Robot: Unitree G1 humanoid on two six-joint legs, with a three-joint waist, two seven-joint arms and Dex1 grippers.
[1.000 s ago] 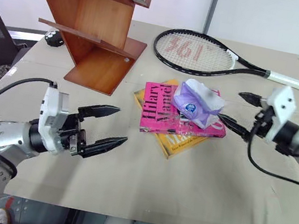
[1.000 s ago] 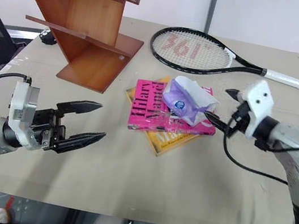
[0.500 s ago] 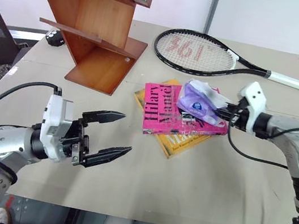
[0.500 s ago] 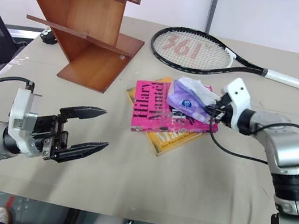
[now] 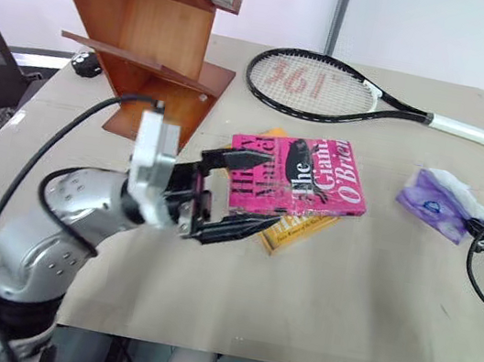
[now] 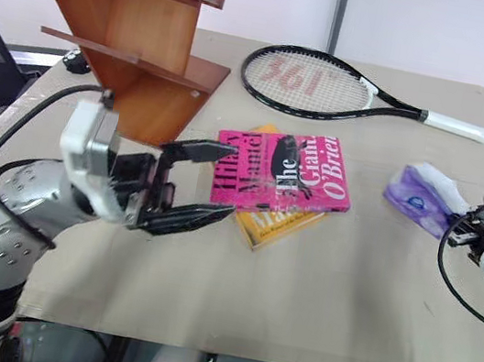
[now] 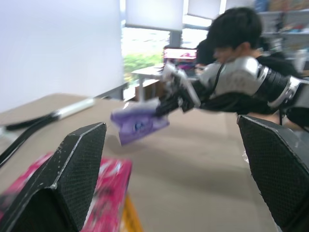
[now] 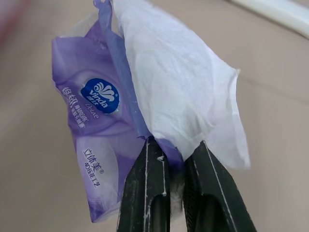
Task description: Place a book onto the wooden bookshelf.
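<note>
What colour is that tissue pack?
Purple tissue pack with white tissue poking out; clearest in the right wrist view.

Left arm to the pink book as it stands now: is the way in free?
Probably yes. The left gripper is open right at the book's near edge, and the tissue pack is pinched in the right gripper, off to the side, so the cover is bare.

Pink book (image 5: 299, 175) (black lettering), purple pack (image 5: 433, 204).

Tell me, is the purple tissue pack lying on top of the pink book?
No: the purple tissue pack is pinched by the right end effector far to the right of the pink book, whose cover is bare.
</note>
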